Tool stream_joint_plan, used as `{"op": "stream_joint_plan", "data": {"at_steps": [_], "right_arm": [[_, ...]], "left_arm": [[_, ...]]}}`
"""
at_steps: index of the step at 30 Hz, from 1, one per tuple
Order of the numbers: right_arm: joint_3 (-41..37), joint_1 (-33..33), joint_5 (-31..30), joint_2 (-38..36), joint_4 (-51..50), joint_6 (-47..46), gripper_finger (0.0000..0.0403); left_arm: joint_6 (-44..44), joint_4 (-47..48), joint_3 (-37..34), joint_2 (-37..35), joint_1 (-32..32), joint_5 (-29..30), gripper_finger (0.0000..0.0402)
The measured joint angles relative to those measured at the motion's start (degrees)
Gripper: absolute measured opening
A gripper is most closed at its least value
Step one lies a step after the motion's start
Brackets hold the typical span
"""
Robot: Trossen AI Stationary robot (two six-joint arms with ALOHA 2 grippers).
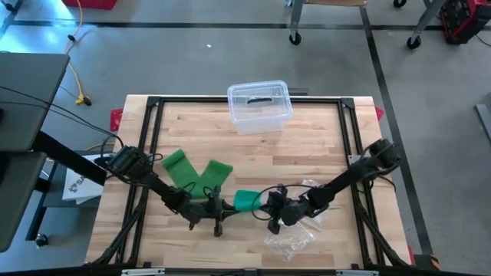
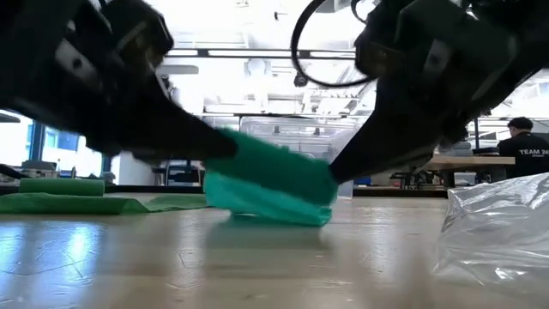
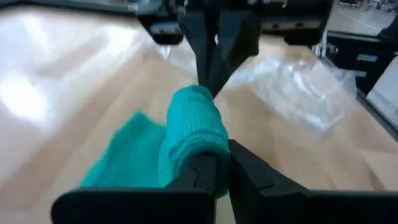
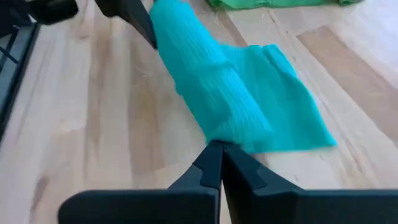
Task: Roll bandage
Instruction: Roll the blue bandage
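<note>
A teal bandage (image 1: 247, 200), partly rolled, sits near the table's front between my two grippers. Its rolled part (image 2: 270, 176) is raised a little; its loose tail (image 4: 292, 118) hangs down from it. My left gripper (image 1: 228, 205) is shut at the roll's left end, my right gripper (image 1: 265, 205) shut at its right end. They face each other along the roll. A green bandage (image 1: 196, 172) lies unrolled as a bent strip farther left. My left gripper (image 3: 222, 167) pinches the roll's left end (image 3: 194, 149) between its two fingers. It comes in nearly level from the table's left, along the roll. My right gripper (image 4: 217, 152) pinches the roll's right end (image 4: 235, 134), slanting down from the table's right. The roll is tilted between the two holds, its tail hanging below it.
A clear plastic box (image 1: 259, 106) with a dark item inside stands at the table's far edge. A crumpled clear plastic bag (image 1: 295, 234) lies at the front right, close under my right arm. A person sits in the room behind the table (image 2: 523, 142).
</note>
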State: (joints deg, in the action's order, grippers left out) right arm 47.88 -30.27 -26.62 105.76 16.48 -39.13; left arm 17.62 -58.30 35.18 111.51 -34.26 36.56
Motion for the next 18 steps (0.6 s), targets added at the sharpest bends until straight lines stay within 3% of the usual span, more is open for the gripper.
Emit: {"op": "stream_joint_plan", "data": {"at_steps": [6, 8, 11, 14, 18], "right_arm": [[0.04, -3.58, -0.34, -7.13, -9.01, -2.92, 0.0000], [0.05, -4.89, -1.12, -9.69, -9.63, -2.98, 0.0000], [0.05, -7.50, -3.64, -12.72, -9.42, -2.89, 0.0000], [0.07, -10.48, -5.69, -15.44, -8.15, -2.89, 0.0000], [0.07, -14.15, -8.48, -16.61, -6.53, -2.44, 0.0000]], "left_arm": [[-4.21, -0.31, 0.11, -7.54, -1.13, 1.07, 0.0006], [-5.05, -0.08, 0.11, -10.24, -1.11, -2.48, 0.0007], [-5.37, -0.38, 0.11, -13.24, -0.77, -12.74, 0.0007], [-0.57, 0.09, 0.11, -13.79, -0.54, -20.06, 0.0007], [6.57, 0.09, 0.11, -13.06, 0.16, -21.31, 0.0007]]}}
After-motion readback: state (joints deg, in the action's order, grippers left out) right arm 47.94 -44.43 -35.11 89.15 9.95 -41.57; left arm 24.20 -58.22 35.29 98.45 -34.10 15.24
